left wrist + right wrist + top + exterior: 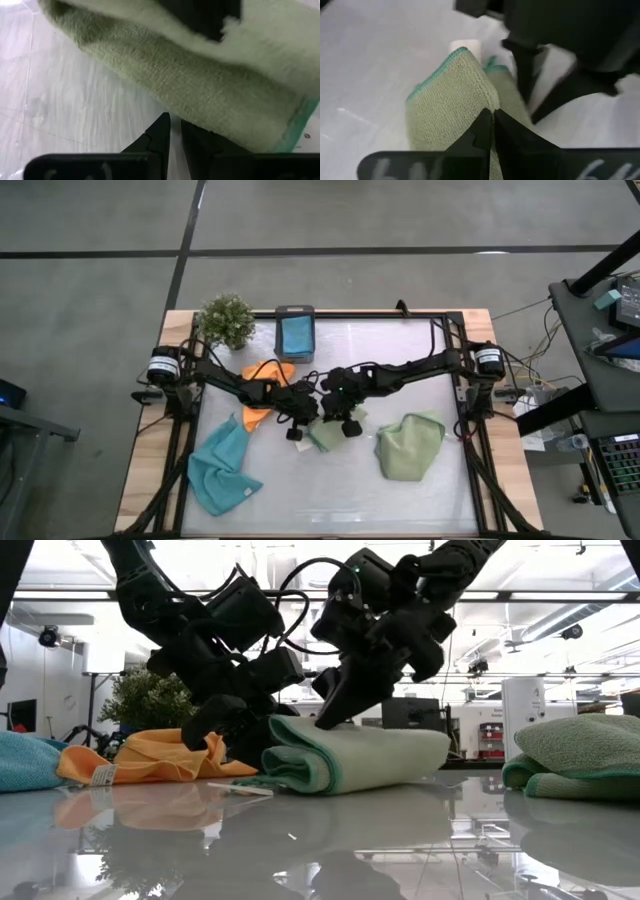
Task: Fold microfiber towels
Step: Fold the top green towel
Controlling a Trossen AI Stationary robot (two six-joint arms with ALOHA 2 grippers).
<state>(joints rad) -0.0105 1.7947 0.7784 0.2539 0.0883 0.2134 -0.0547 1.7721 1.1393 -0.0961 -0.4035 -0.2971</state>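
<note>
Left gripper point(296, 432): I see its fingers point(161, 136) nearly closed on the edge of the folded green towel point(200, 95).
Right gripper point(351, 426): I see its fingers point(485, 127) pressed together, empty, moving close over that same towel, just beside my left gripper.
Folded green towel point(327, 433): it lies flat on the table point(330, 500) between and under the two grippers, doubled over with its teal hem showing in the low view.
Orange towel point(262, 390): crumpled just behind my left gripper, on the left arm's side.
Second green towel point(409, 445): loosely bunched, near my right gripper on its outer side.
Blue towel point(221, 468): heaped, a bit out from my left gripper, toward the near left corner.
Dark grey box point(295, 336): well beyond both grippers at the far edge, with a light blue towel point(296, 335) in it.
Potted plant point(227, 319): beside that box, far left.
</note>
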